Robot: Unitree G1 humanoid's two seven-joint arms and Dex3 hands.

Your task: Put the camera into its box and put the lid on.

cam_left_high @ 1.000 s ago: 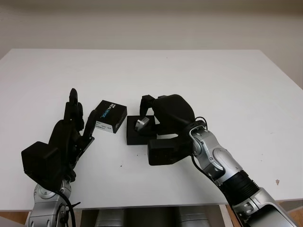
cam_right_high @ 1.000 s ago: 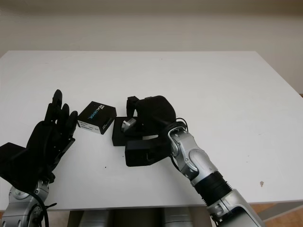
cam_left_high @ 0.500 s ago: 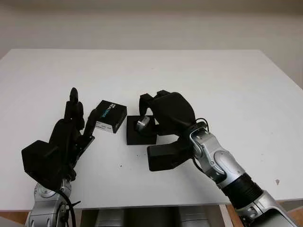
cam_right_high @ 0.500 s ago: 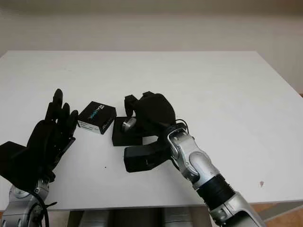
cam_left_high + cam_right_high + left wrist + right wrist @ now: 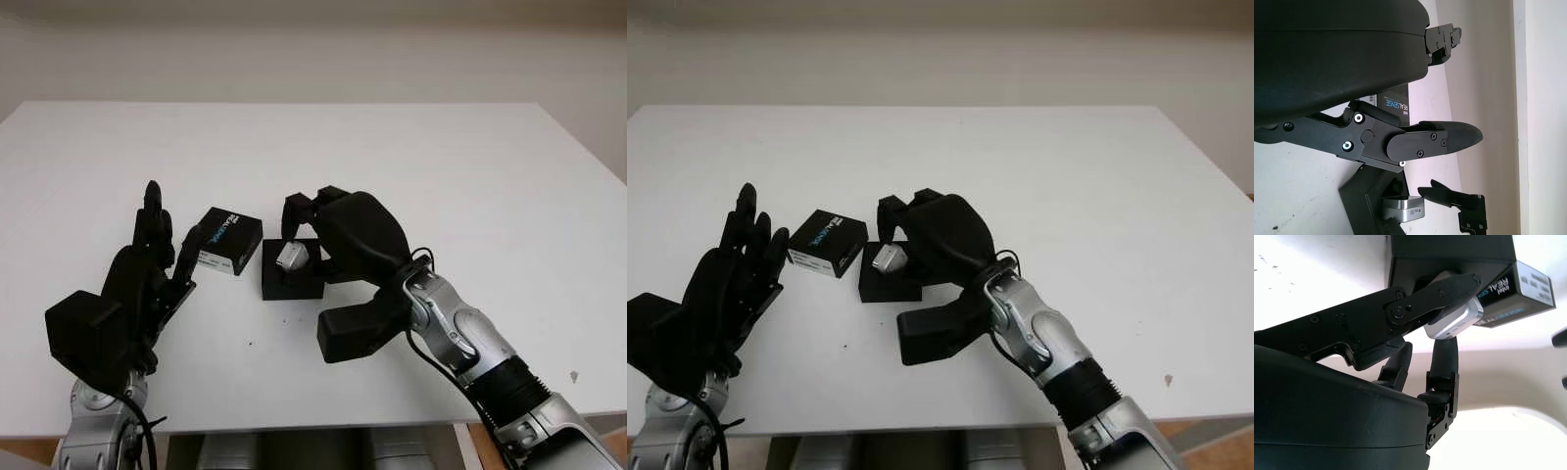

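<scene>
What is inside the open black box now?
The silver camera sits in the open black box, the right hand's fingers around it. The box floor beneath is hidden.

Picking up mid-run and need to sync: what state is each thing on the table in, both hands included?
camera: silver, tilted in the open box, not seated flat.
box: black, open, no lid on.
lid: printed, lying on the table left of the box, apart from it.
right hand: fingers curled around the camera.
left hand: open, beside the lid, holding nothing.
</scene>
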